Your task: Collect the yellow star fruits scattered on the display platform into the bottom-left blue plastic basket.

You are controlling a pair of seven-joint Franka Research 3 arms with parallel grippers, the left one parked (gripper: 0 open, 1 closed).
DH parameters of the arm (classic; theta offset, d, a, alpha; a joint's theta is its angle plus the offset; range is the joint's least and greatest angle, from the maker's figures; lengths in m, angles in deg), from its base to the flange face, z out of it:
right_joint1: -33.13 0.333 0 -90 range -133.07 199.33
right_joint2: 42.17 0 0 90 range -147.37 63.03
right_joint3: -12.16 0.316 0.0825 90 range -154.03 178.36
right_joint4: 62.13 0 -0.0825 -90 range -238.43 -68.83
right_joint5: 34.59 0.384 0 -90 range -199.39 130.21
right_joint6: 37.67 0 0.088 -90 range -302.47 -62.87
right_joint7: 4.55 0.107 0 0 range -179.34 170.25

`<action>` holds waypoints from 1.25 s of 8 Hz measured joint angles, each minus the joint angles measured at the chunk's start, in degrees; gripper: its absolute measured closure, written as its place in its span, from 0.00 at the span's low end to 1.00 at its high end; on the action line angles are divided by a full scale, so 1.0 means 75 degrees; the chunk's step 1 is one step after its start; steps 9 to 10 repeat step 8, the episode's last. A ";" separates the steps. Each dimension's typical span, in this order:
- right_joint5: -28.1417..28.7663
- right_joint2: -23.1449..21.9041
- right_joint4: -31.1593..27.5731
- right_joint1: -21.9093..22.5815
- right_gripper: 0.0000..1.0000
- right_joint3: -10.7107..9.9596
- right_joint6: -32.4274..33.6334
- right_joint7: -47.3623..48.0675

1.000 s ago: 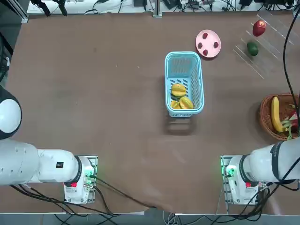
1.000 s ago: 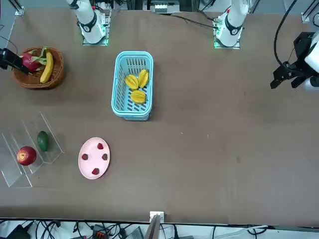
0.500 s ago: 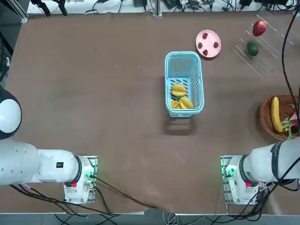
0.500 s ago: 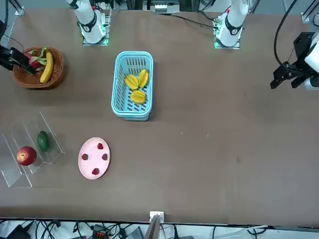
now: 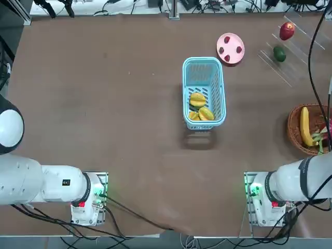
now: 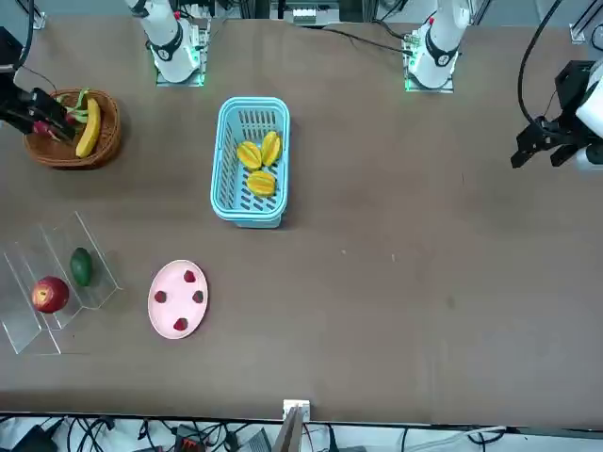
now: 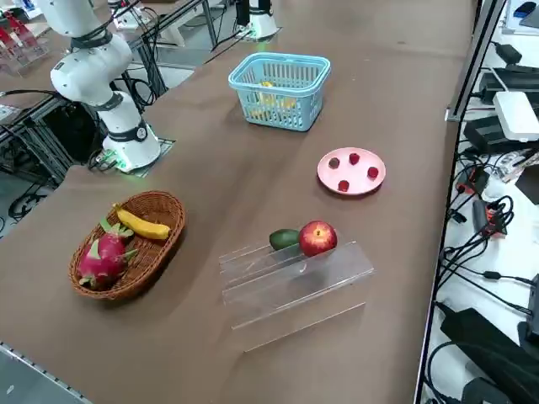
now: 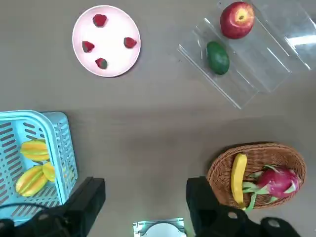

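Three yellow star fruits (image 5: 198, 107) (image 6: 256, 162) (image 8: 33, 165) lie inside the light blue plastic basket (image 5: 203, 64) (image 6: 251, 215) (image 7: 281, 63) (image 8: 55, 129) in the middle of the table. The clear display platform (image 5: 296, 49) (image 6: 96, 247) (image 7: 295, 286) (image 8: 276, 47) carries only a red apple (image 8: 237, 19) and a green fruit (image 8: 217, 57). My right gripper (image 6: 47, 115) (image 8: 145, 197) hangs open and empty, high over the table beside the brown woven basket (image 6: 66, 151) (image 8: 256, 158), well away from the blue basket.
The woven basket holds a banana (image 8: 238, 177) and a pink dragon fruit (image 8: 277, 180). A pink plate (image 5: 230, 47) (image 8: 106, 40) with several small red berries lies between the blue basket and the platform. Bare brown table (image 5: 104, 104) stretches to the robot's left.
My right gripper has drifted a little over the woven basket and stays open. The fruits, basket, plate and platform have not moved.
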State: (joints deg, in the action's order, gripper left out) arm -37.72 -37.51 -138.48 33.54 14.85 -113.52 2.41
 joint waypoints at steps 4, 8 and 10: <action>0.0002 -0.1028 -0.0931 0.0106 0.00 0.0000 -0.0506 -0.0005; 0.0077 -0.0998 -0.1223 0.0240 0.00 0.0001 -0.0798 -0.0006; 0.0077 -0.0998 -0.1223 0.0240 0.00 0.0001 -0.0798 -0.0006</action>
